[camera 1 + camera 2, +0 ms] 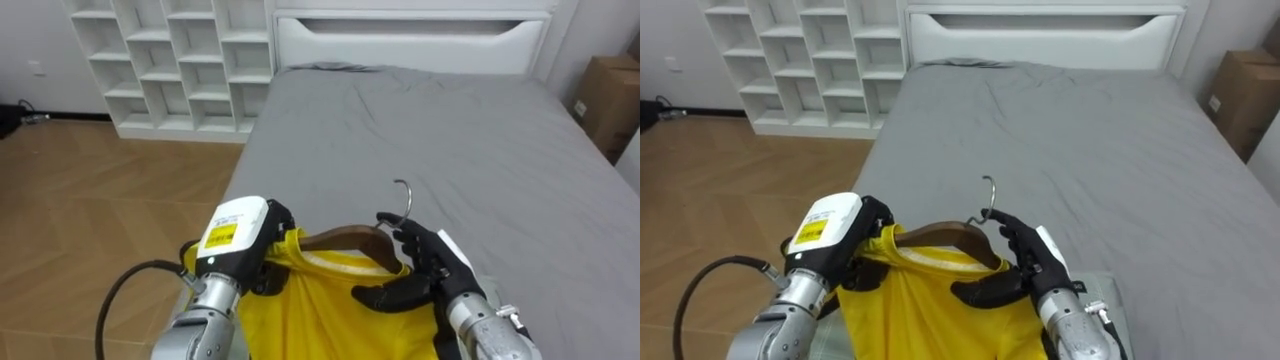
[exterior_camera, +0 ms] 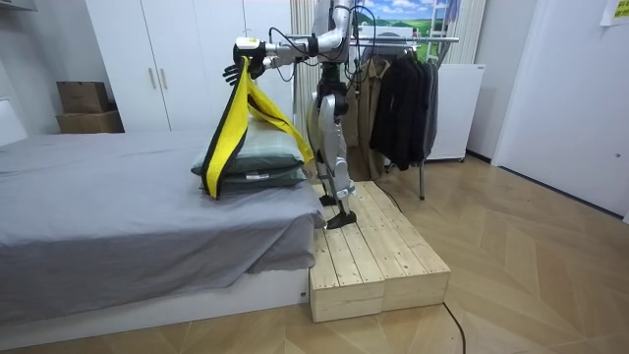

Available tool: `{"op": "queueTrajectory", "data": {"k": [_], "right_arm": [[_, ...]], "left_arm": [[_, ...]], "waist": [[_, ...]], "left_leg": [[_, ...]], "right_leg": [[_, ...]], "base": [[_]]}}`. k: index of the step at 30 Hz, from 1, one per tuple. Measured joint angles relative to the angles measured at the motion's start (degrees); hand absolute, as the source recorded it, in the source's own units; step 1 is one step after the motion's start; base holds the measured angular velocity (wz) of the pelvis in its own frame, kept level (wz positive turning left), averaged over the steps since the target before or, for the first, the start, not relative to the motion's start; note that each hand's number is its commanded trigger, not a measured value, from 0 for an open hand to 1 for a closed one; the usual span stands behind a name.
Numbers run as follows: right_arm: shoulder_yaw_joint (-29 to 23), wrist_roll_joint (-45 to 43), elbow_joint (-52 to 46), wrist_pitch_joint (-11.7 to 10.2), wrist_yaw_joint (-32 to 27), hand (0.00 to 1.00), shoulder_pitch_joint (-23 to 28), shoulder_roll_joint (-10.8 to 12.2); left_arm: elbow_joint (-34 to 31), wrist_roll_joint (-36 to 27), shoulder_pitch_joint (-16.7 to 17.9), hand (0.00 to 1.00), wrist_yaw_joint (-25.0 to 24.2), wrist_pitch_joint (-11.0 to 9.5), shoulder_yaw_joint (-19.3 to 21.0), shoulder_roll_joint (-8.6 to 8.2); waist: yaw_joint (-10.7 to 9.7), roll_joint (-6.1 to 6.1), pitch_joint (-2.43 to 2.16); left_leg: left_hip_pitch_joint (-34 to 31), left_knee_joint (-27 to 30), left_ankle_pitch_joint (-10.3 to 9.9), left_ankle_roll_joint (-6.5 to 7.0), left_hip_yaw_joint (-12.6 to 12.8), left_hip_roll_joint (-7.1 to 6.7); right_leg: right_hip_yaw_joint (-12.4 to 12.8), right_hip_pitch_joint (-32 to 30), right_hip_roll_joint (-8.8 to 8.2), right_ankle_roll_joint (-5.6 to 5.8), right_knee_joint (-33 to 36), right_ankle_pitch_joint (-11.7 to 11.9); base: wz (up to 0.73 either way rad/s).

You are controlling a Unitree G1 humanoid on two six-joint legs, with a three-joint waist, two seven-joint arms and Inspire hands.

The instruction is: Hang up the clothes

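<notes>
Left hand (image 1: 272, 228) is clutching the stiff wooden hanger (image 1: 345, 237), probably the best hold, with the seemingly light, floppy yellow shirt (image 1: 330, 300) drooping beneath it.

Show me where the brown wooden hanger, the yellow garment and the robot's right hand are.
brown wooden hanger (image 1: 345, 237): left eye view, on its wooden bar.
yellow garment (image 1: 320, 300): left eye view, on the cloth below the collar.
right hand (image 1: 418, 258): left eye view, on its dark middle.

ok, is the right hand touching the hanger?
Touching. Left eye view: right hand has its fingers open round the hanger below its hook.
</notes>
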Motion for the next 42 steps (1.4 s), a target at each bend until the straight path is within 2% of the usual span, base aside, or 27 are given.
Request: {"op": "queueTrajectory", "data": {"k": [2,3,4,5,11,16,42], "right_arm": [[0.3,-2.0,0.0,0.0,0.0,0.01,0.0,-0.3],[0.7,-2.9,0.0,0.0,0.0,0.32,0.0,-0.6],[1.3,-4.5,0.0,0.0,0.0,0.74,0.0,-1.3],[2.0,-6.3,0.0,0.0,0.0,1.00,0.0,-1.8],[2.9,-15.3,0.0,0.0,1.0,1.00,-0.2,-2.1],[3.0,-19.0,0.0,0.0,1.8,1.00,-0.3,-2.0],[3.0,-19.2,0.0,-0.4,3.3,1.00,-0.1,-2.0]], "left_arm": [[-0.1,0.1,0.0,1.00,0.0,0.0,0.0,-0.02],[-0.1,0.1,0.0,1.00,0.0,0.0,0.0,-0.02],[-0.1,0.1,0.0,1.00,0.0,-0.1,0.0,-0.02],[-0.2,0.1,0.0,1.00,0.0,-0.3,0.0,0.03],[-0.2,0.0,0.0,1.00,-0.1,-0.6,0.0,0.44],[-0.4,0.0,0.0,1.00,-0.1,-0.9,0.0,0.87],[-0.4,-0.2,0.0,1.00,-0.1,-2.4,-0.1,0.89]], "waist": [[0.1,-0.08,0.00],[0.1,-0.09,0.00],[0.2,-0.15,0.00],[0.3,-0.26,0.00],[1.2,-1.24,-0.07],[1.4,-1.49,-0.08],[1.2,-1.63,-0.15]], "left_leg": [[0.0,-0.1,0.0,0.00,0.2,0.01],[0.0,-0.1,0.0,0.00,0.3,0.01],[0.0,-0.1,0.0,0.00,0.3,-0.01],[-0.1,0.0,0.0,0.00,0.3,-0.03],[-0.2,-0.1,0.0,0.00,0.4,-0.01],[-0.3,-0.1,0.0,0.00,0.3,-0.11],[-0.3,-0.3,0.0,0.01,0.5,-0.11]], "right_leg": [[0.2,-0.1,0.01,0.01,0.0,0.0],[0.2,-0.2,0.00,0.01,0.0,0.0],[0.3,-0.2,-0.03,0.03,0.0,0.0],[0.3,-0.2,-0.03,0.04,0.0,0.0],[0.2,-0.5,-0.03,0.05,0.0,0.0],[0.1,-0.5,-0.14,0.05,0.1,0.0],[0.7,-0.7,-0.03,0.06,-0.1,0.0]], "base": [[-0.04],[-0.04],[-0.03],[0.00],[0.00],[0.01],[0.00]]}}
